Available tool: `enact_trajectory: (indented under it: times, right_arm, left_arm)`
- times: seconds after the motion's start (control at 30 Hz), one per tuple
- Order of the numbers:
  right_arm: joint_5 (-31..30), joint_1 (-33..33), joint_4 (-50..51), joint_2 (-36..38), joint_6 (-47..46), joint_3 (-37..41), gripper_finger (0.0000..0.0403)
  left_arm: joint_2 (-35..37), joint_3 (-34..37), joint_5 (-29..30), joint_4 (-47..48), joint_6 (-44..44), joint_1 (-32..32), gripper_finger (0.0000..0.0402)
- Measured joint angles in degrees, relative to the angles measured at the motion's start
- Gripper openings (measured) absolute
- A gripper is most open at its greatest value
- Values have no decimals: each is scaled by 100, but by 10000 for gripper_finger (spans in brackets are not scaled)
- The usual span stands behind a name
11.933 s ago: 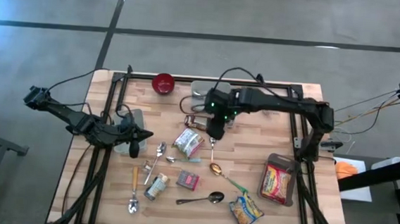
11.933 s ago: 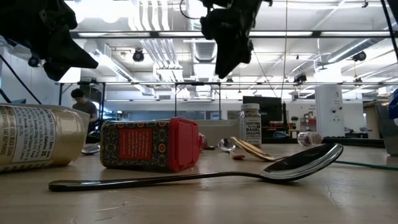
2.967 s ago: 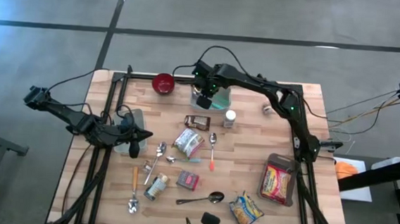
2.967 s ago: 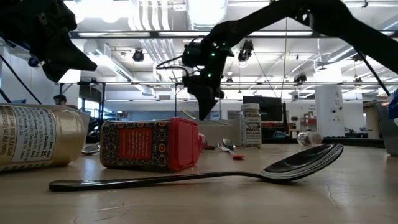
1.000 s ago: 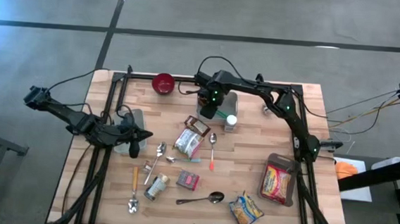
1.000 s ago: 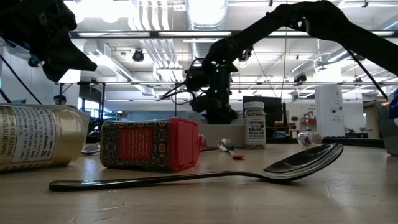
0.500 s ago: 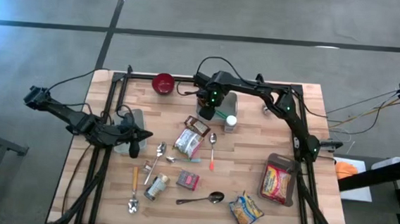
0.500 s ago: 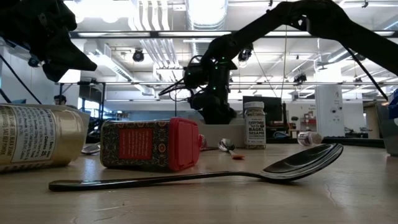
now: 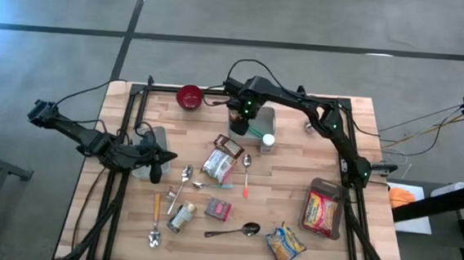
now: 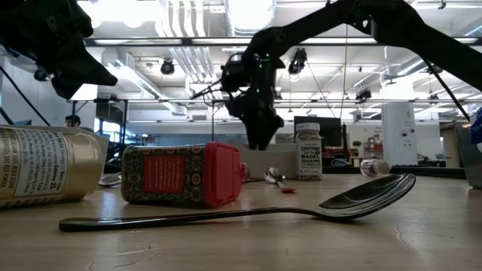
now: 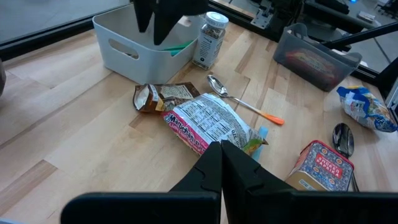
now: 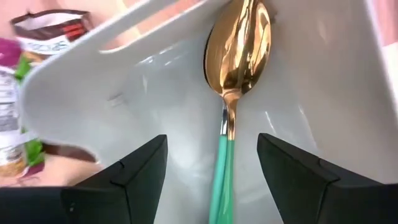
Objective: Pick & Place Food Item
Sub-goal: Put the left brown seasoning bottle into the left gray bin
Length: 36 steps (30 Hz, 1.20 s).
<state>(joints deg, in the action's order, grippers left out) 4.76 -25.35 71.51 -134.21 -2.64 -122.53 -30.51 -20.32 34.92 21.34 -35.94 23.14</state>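
The spoon [image 12: 233, 74] lay in the bin [image 12: 149, 93]. The right gripper [image 12: 211, 165] hovered above, fingers apart and empty. The left gripper [image 11: 222, 155] waited, fingers closed.

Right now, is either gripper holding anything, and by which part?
Nothing is held. The right gripper stands open above the gold spoon with a green handle, which lies loose in the white bin. The left gripper is shut, empty.

Wooden table [image 9: 328, 165], white bin [image 9: 263, 116] at upper centre, red bowl [image 9: 189, 97] upper left, spice jar [image 9: 267, 141], snack packets [image 9: 220, 165], spoons [image 9: 242, 228] in the middle
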Motion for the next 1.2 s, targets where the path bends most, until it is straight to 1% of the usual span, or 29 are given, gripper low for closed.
enact_trajectory:
  times: [0.13, 0.37, 0.5, 0.63, 0.77, 0.87, 1.03, 1.2]
  right_arm:
    - [-128, 106, 414, 2, 107, -352, 248]
    - [-1059, 483, 1189, 41, 266, -948, 248]
    - [-1403, 850, 1485, 216, 427, -1027, 248]
    - [-1432, 1271, 1510, 624, 432, -815, 248]
    - [-1438, 1672, 1419, 1214, 136, -386, 248]
    - [-1438, 1968, 1220, 1817, -235, 160, 248]
    - [-1440, 2508, 391, 3014, -892, 1450, 248]
    - [-1535, 3003, -808, 4104, -1506, 2852, 248]
  left_arm:
    - [-1, 0, -1, 0, 1, -2, 1]
    - [0, 0, -1, 0, 0, -1, 0]
    - [-1, 0, -1, 0, -1, -2, 1]
    - [1, 0, 1, 0, 0, -1, 1]
    - [0, 0, -1, 0, 0, -1, 0]
    - [-1, 0, 0, 0, 0, -2, 1]
    - [-1, 0, -1, 0, 0, -2, 1]
    - [-1, 0, 0, 0, 1, -2, 0]
